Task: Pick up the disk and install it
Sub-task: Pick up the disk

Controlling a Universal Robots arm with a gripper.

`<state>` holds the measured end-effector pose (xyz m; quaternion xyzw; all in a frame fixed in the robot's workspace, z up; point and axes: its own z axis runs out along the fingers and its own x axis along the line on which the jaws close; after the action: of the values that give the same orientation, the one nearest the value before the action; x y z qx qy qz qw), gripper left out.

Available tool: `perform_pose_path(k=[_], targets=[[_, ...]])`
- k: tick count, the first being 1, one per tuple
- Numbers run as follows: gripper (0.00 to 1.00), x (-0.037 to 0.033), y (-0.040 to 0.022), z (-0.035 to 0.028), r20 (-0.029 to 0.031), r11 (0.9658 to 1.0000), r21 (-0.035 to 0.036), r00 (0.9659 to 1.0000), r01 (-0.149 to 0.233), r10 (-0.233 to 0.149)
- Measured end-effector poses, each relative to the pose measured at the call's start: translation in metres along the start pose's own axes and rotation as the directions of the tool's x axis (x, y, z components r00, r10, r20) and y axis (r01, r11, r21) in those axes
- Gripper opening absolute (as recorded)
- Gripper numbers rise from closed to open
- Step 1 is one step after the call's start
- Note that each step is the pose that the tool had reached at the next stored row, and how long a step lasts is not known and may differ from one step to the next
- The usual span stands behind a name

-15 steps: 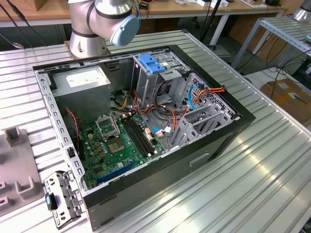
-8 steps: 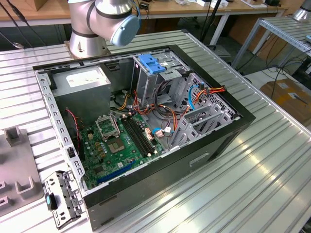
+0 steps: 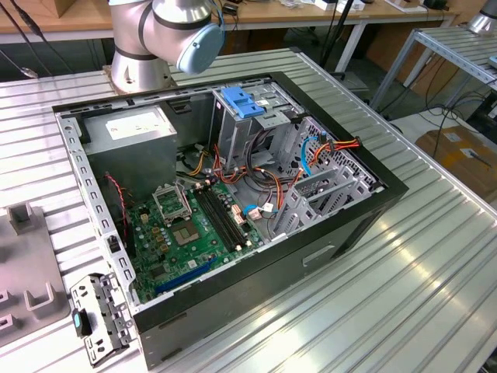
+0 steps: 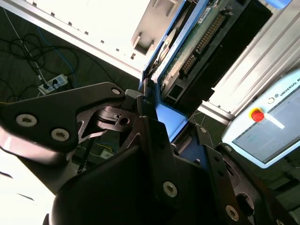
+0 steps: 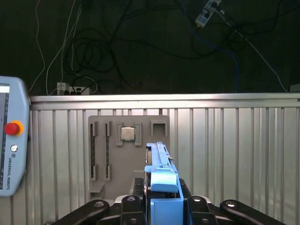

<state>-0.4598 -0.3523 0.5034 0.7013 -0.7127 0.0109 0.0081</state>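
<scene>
The disk [image 4: 194, 44], seated in a blue carrier [image 5: 163, 187], is being gripped on edge between the jaws, which are clamped against its sides. Beyond the jaws, a grey fixture plate [image 5: 127, 159] is being shown lying on the ribbed desk [image 5: 234, 154].

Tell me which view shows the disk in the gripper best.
Second wrist view: the disk presents its green circuit-board face, blue-edged, clamped in the gripper. The first wrist view has it edge-on, blue edge toward the camera. The exterior view gives the open computer case.
</scene>
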Motion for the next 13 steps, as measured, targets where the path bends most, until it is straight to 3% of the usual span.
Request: perform_pose_path(k=[13], targets=[[0.37,-0.0001,-0.0069,0.0001,0.0001,1.0,0.0001,1.0,0.0,0.0]])
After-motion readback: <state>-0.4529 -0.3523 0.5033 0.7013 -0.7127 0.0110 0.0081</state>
